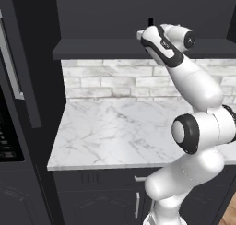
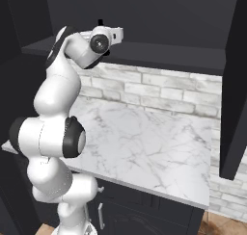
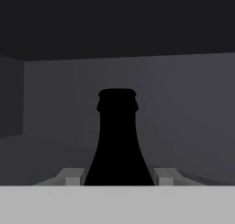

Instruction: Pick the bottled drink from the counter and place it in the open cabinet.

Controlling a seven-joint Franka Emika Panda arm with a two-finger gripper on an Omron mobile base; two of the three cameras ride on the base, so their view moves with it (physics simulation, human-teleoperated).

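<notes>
The bottled drink (image 3: 118, 140), a black bottle with a narrow neck, stands upright between my two grey fingertips (image 3: 73, 176). My gripper (image 3: 118, 176) is shut on its lower body. Only the bottle's cap pokes up behind the white hand in the base views (image 1: 150, 22) (image 2: 100, 23). The hand is raised to the level of the open cabinet (image 1: 101, 49), a matte black upper cabinet, just above its thick bottom shelf (image 2: 164, 53). The dark back wall (image 3: 183, 103) and shelf floor lie ahead of the bottle. The counter is empty.
Below the cabinet lies a small marble top (image 1: 115, 127) against white brick (image 2: 159, 92). A tall black unit (image 1: 9, 127) stands at the left. A black side panel (image 2: 234, 109) hangs at the right. Black base cabinets with silver handles (image 1: 137, 204) sit underneath.
</notes>
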